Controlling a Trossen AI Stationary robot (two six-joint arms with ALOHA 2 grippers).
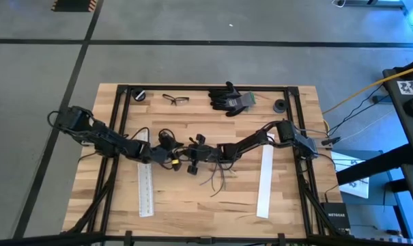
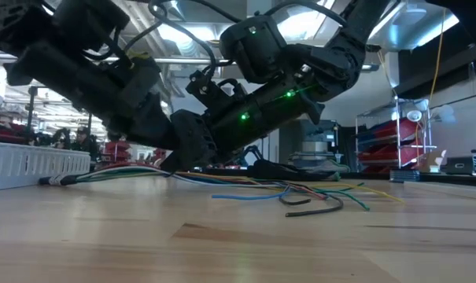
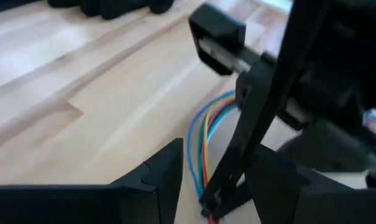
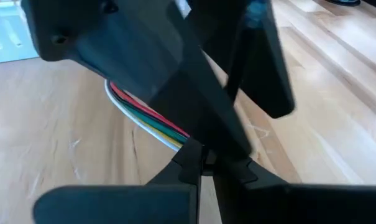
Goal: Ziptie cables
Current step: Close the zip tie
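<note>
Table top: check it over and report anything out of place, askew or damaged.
Nothing looks damaged. The cables lie loose at mid-table, their free ends splayed apart and not yet tied, with the left gripper and right gripper meeting over the middle of the bundle. Glasses and gloves sit at the far edge.

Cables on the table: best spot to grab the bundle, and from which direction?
Grip the cables where the strands still run packed together, near the joined end beside the white strip, not the far ends, which splay loose across the wood. They lie flat, so probably come from above, fingers straddling the bundle crosswise. Both pincers already crowd the middle.
</note>
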